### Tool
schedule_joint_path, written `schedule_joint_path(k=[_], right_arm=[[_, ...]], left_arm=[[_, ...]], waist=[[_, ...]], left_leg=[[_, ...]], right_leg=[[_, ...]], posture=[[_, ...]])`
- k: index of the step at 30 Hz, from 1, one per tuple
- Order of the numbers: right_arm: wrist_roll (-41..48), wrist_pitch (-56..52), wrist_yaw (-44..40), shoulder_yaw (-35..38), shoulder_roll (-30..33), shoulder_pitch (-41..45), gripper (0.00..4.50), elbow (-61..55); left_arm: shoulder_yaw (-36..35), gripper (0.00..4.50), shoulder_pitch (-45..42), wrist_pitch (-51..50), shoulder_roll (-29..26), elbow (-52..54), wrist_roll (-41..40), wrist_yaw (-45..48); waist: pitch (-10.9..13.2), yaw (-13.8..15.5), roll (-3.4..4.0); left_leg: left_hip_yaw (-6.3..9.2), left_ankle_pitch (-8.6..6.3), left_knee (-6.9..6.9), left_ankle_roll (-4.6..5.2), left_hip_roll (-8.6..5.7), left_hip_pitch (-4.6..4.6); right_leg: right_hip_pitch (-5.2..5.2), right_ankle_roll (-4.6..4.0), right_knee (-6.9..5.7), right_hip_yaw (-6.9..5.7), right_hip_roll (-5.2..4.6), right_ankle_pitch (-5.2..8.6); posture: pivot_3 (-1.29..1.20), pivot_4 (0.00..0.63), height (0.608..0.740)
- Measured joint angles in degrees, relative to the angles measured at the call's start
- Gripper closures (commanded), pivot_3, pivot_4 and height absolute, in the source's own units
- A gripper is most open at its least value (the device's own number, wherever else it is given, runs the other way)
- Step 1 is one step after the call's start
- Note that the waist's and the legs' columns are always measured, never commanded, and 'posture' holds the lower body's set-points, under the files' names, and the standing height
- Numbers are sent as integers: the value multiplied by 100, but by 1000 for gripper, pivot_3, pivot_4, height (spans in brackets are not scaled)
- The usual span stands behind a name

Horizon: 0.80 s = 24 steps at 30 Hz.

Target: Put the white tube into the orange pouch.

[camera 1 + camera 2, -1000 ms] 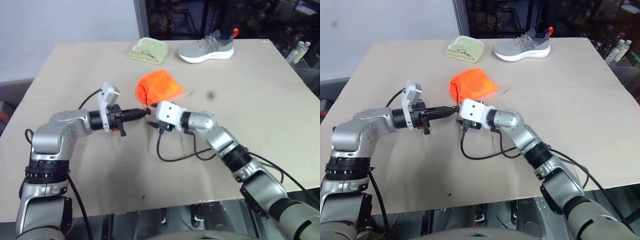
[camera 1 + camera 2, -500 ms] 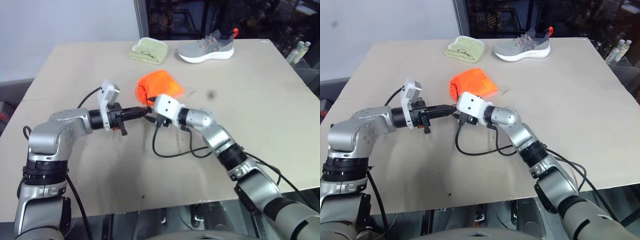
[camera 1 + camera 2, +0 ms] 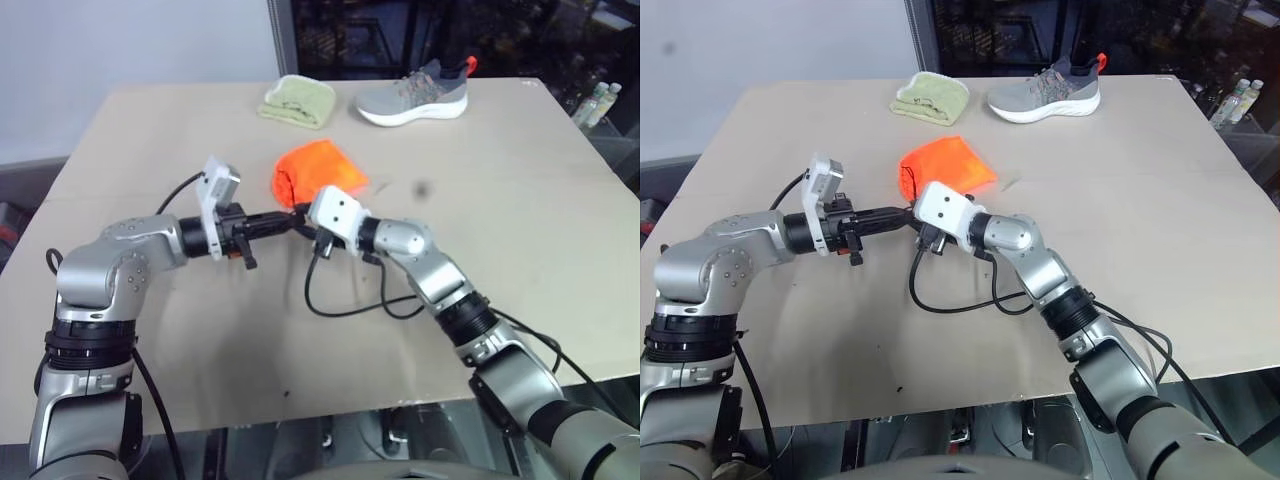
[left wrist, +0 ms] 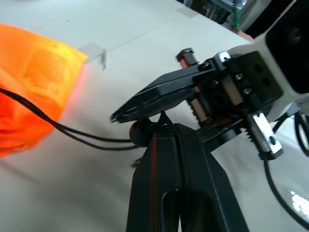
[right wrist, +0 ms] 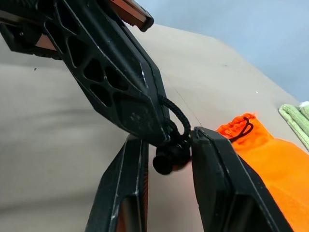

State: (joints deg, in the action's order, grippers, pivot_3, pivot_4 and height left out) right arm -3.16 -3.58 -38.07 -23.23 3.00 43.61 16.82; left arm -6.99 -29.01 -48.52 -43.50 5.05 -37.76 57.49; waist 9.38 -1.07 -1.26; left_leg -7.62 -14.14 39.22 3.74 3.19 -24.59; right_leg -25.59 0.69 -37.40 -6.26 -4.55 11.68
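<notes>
Orange pouch (image 3: 318, 168) lies bunched mid-table, behind both grippers; its thin dark drawstring cord (image 4: 72, 131) runs out to them. Left gripper (image 4: 147, 137), fingers pressed together, pinches cord at small round toggle (image 5: 169, 158). Right gripper (image 5: 166, 159) meets it tip to tip, fingers part-spread either side of toggle. Green cloth (image 3: 297, 101) and grey shoe (image 3: 414, 94) near far edge of table (image 3: 520, 200).

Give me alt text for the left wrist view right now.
The left gripper, shut, pinches the black drawstring cord at its round cord stopper, and the right gripper meets it there. The cord runs back over the tan table to the orange pouch.
</notes>
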Motion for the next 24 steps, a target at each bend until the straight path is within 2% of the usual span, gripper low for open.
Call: schedule_joint_path(k=[10,11,13,24], right_arm=[[-12,-46,30,15,31,0,3208,3],[-9,-68,30,31,33,0,3758,3],[-9,-85,30,63,37,0,4280,2],[9,-112,45,141,10,0,4284,0]], left_arm=[[0,4500,1,-12,-12,53,-74,-48],[0,4500,1,-12,-12,52,-74,-48],[0,4500,1,-12,-12,52,-74,-48],[-1,4500,-6,-19,-52,52,-104,-45]], waist=[[0,0,0],[0,0,0],[0,1,0],[0,0,0]], left_leg=[[0,0,0,0,0,0],[0,0,0,0,0,0],[0,0,0,0,0,0],[0,0,0,0,0,0]], right_leg=[[0,0,-1,0,0,0],[0,0,-1,0,0,0],[0,0,0,0,0,0],[0,0,-1,0,0,0]], posture=[[0,150,740],[0,150,740],[0,150,740],[0,150,740]])
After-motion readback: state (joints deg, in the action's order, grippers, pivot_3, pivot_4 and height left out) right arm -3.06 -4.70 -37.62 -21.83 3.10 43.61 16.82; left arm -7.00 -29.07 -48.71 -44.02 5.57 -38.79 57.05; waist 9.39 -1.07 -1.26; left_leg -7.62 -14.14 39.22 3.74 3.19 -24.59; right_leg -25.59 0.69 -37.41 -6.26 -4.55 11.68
